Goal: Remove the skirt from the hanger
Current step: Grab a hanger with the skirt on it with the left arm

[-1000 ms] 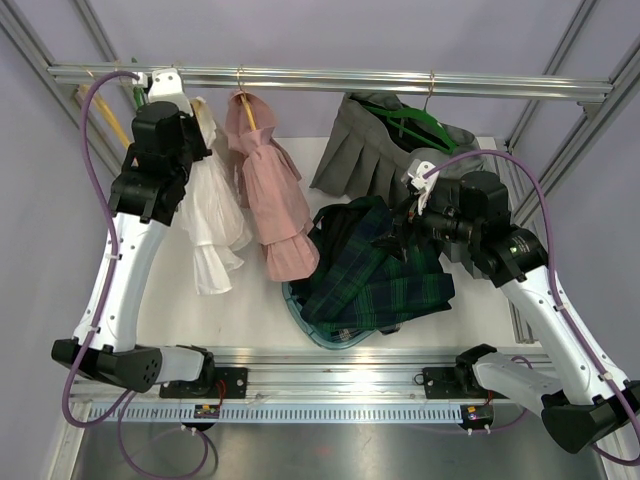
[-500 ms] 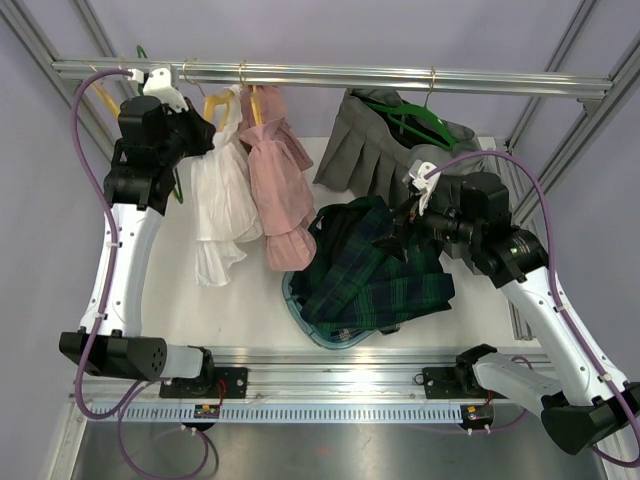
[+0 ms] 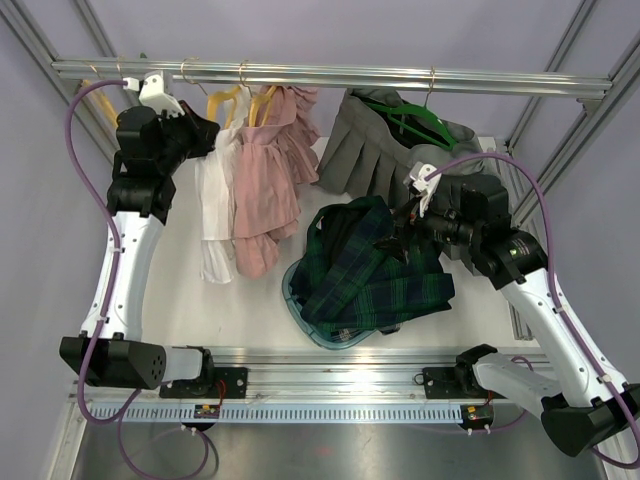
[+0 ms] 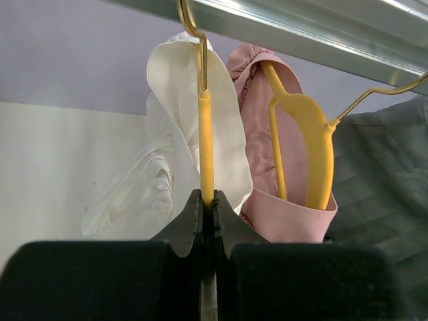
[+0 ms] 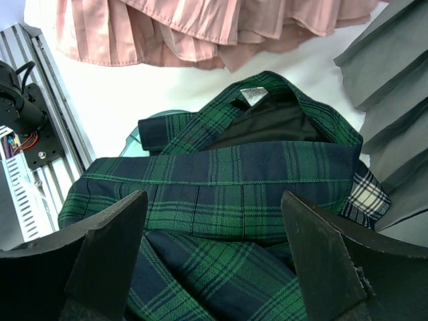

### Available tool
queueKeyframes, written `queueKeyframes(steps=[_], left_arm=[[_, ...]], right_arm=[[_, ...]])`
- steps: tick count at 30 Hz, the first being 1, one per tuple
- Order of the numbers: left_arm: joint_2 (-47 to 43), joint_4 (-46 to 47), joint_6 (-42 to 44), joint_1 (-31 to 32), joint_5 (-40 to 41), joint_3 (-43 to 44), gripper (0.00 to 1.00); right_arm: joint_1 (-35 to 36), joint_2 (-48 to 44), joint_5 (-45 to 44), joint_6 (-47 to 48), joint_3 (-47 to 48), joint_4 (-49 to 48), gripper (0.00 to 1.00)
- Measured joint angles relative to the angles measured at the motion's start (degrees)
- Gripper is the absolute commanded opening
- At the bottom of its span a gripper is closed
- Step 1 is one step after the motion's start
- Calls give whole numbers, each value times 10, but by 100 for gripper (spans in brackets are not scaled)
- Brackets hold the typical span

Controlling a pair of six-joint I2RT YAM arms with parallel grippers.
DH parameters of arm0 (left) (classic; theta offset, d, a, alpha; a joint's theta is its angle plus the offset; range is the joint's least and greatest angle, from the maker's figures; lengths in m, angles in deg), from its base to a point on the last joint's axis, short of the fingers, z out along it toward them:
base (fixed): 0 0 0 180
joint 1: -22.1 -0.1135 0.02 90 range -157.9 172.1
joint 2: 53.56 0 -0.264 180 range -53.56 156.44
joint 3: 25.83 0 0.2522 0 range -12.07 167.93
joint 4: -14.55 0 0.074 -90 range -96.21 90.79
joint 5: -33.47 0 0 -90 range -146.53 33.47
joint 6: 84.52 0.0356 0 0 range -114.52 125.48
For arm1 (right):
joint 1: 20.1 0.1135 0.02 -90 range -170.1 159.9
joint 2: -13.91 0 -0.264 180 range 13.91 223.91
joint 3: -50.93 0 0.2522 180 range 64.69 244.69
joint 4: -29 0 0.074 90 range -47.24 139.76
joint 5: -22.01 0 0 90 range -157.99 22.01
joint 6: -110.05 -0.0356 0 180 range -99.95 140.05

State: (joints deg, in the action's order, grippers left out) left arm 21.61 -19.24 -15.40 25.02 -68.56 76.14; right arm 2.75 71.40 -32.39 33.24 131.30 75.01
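From above, we find the left gripper point(image 3: 208, 130) at ten o'clock, the nearer arm, with the white ruffled cloth skirt point(image 3: 215, 200) hanging at its six. Left wrist: jaws clenched on the upright yellow plastic hanger point(image 4: 206, 140). Right wrist: the right gripper point(image 5: 214, 251) gapes, empty.

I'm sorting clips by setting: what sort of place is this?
Likely a robotics lab test cell, not a closet: aluminium rail carrying hangered skirts, robot arms bolted along a metal track.

Top view looks down from high at the near edge over the whole table point(image 3: 250, 298), left wrist camera sits tight under the rail point(image 4: 301, 30) facing the yellow hanger point(image 4: 206, 144), right wrist camera hovers close above the plaid skirt point(image 5: 247, 177), both spots also in the top view.
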Motion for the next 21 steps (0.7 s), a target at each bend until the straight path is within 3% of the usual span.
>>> queueKeyframes(steps=[10, 17, 21], left_arm=[[-16, 125, 66, -3, 3, -86, 0], [-5, 42, 108, 2, 57, -35, 0], [-7, 41, 118, 4, 75, -35, 0]], right_arm=[[-2, -6, 0, -4, -3, -3, 89], [-3, -6, 0, -6, -4, -8, 89], [-4, -6, 0, -9, -5, -10, 89]])
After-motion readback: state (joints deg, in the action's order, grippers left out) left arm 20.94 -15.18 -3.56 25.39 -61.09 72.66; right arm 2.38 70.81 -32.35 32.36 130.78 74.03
